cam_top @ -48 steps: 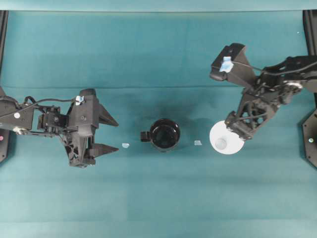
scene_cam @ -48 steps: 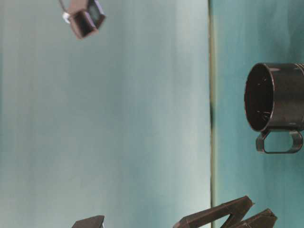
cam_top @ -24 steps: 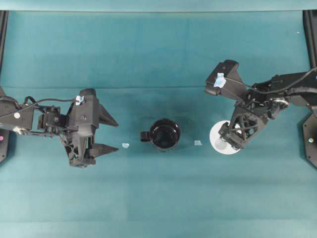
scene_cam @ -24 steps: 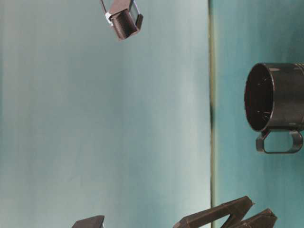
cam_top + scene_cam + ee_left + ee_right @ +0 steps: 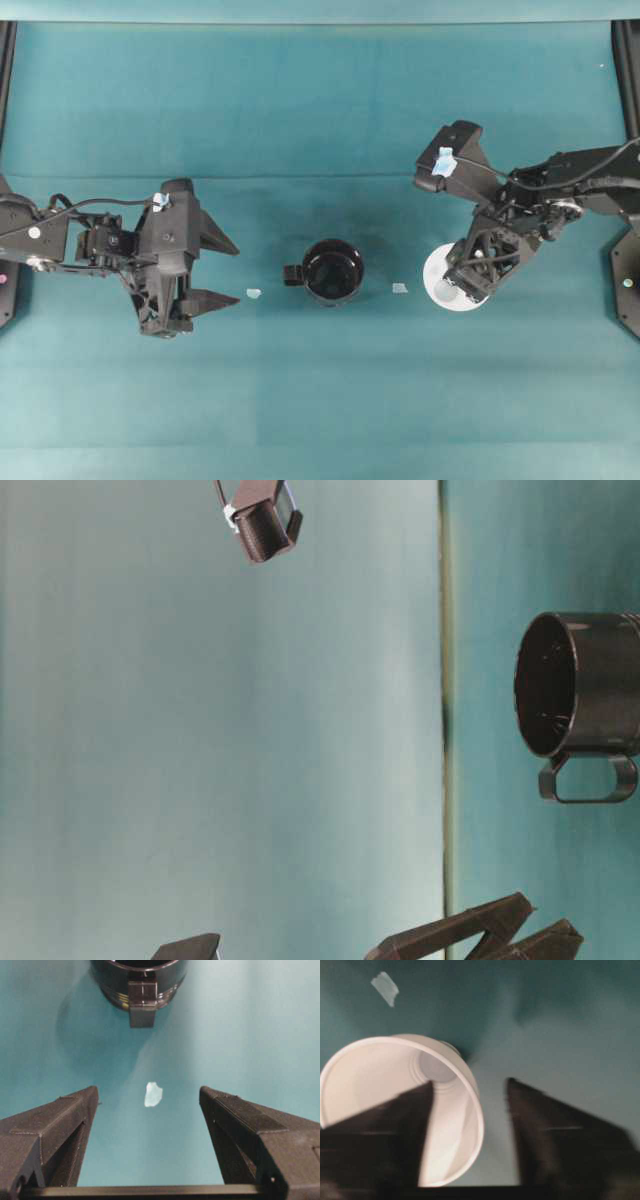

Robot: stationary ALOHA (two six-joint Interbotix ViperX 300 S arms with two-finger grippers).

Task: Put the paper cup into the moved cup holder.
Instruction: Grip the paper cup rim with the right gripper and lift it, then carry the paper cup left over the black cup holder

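Note:
The white paper cup [image 5: 438, 287] stands upright on the teal cloth, right of the black cup holder [image 5: 332, 271]. My right gripper [image 5: 463, 284] hangs over the cup. In the right wrist view one finger [image 5: 385, 1130] is inside the cup [image 5: 375, 1075] and the other is outside its wall. The right gripper [image 5: 469, 1083] is open, with a gap between the rim and the outer finger. My left gripper [image 5: 238, 273] is open and holds nothing, left of the holder. The holder [image 5: 140, 980], tab towards me, lies ahead of the left gripper [image 5: 147, 1091].
Two small pale tape scraps lie on the cloth, one [image 5: 253, 293] left of the holder and one [image 5: 400, 288] between holder and cup. The table-level view shows the holder [image 5: 580, 685] on its own, handle loop below it, and the left fingers [image 5: 470, 935] at the bottom edge.
My right arm came down and left over the cup, and its jaws have narrowed across the cup's wall. The left arm, the holder and the cup have stayed still.

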